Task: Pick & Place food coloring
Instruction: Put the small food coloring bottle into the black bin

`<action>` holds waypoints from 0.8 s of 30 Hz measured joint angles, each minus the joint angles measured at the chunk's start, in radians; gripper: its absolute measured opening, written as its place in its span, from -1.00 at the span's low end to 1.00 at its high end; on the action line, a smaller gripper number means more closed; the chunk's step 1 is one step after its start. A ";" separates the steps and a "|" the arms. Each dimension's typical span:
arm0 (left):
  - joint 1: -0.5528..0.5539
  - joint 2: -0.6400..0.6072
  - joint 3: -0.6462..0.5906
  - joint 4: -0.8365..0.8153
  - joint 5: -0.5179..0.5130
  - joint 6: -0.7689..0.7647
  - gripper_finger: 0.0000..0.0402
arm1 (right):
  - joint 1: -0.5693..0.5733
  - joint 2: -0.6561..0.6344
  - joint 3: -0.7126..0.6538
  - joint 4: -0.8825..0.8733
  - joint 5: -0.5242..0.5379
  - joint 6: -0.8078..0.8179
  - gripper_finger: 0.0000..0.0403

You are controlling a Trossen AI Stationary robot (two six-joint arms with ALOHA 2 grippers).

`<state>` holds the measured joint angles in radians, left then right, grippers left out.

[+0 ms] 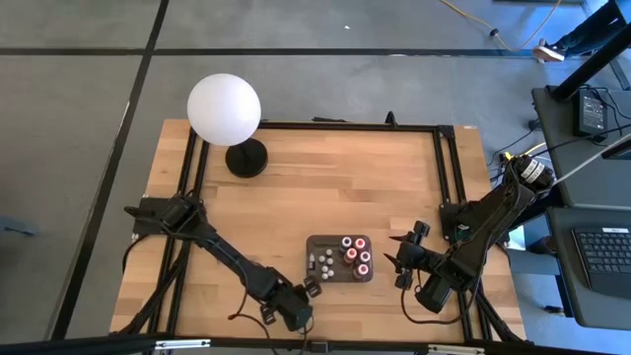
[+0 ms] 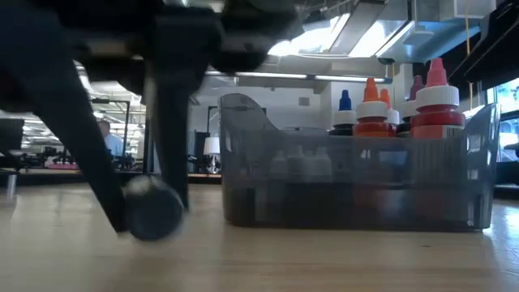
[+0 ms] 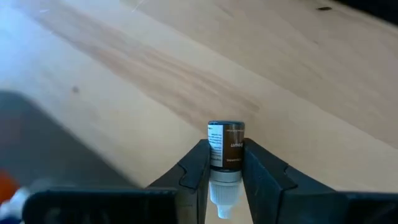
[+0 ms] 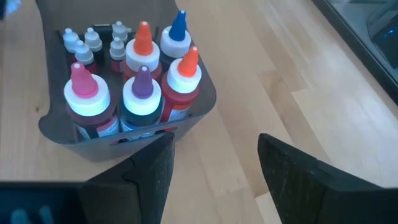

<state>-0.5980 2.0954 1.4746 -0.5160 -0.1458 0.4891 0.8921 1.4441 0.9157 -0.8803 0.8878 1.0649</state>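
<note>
Left tool (image 3: 225,186) clamped on small brown bottle (image 3: 225,146), wooden table (image 3: 311,74), right tool (image 4: 214,180) open, translucent tray (image 4: 199,99)

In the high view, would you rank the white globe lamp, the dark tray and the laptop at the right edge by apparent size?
1. White globe lamp, largest.
2. Dark tray; the laptop looks similar but is cut off, so unranked.

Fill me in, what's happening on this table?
The left tool is shut on a small brown bottle lying on its side, just left of the tray near the table's front edge. The tray holds the other bottles upright. The right tool waits open beside the tray's right side.
</note>
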 joint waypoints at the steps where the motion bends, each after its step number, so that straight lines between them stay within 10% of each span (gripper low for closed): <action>1: -0.003 -0.007 0.001 -0.016 -0.014 -0.018 -0.64 | 0.000 0.000 0.000 0.000 0.000 0.000 0.15; 7: -0.027 -0.066 0.002 -0.205 -0.115 -0.103 -0.63 | 0.000 0.000 0.000 -0.001 0.000 -0.013 0.15; 14: -0.045 -0.131 0.002 -0.575 -0.505 -0.071 -0.64 | 0.000 0.000 0.000 -0.003 0.006 -0.029 0.15; 24: -0.014 -0.075 0.003 -0.746 -0.659 0.482 -0.62 | 0.000 0.000 0.000 0.000 0.008 -0.023 0.15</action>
<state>-0.6124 2.0201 1.4780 -1.2618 -0.8053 0.9710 0.8923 1.4445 0.9157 -0.8807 0.8959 1.0420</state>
